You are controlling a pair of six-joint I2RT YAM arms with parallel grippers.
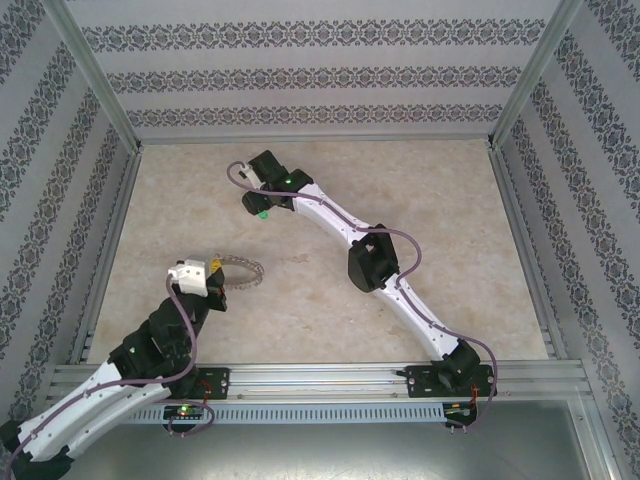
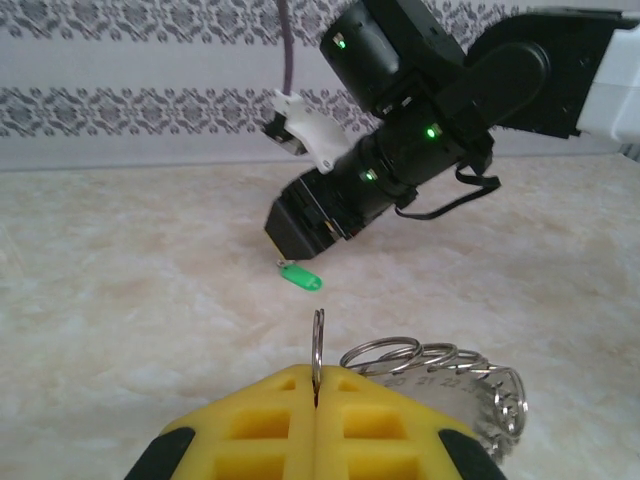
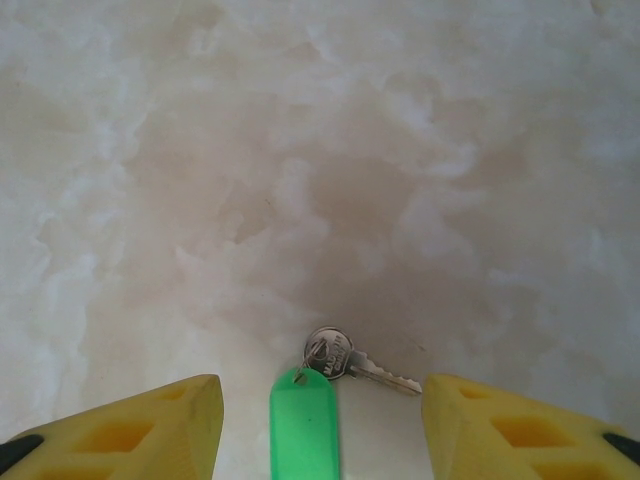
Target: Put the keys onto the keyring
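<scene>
Inside floral-papered walls (image 1: 300,60), on a marbled beige tabletop (image 1: 330,300), the left hand (image 2: 316,388) pinches shut on the wiry metal keyring (image 2: 440,372), while well beyond the keyring the right hand (image 3: 320,390) stands open astride a small silver key (image 3: 332,354) with a glossy green tag (image 3: 304,432).

Green key tag (image 3: 304,425) cut off below — keyring (image 2: 480,390) probably partly hidden behind left gripper (image 2: 316,392).

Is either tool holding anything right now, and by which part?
The left tool is shut on the keyring, pinching the bottom of one thin upright ring. The right tool is open around the green key, holding nothing.
</scene>
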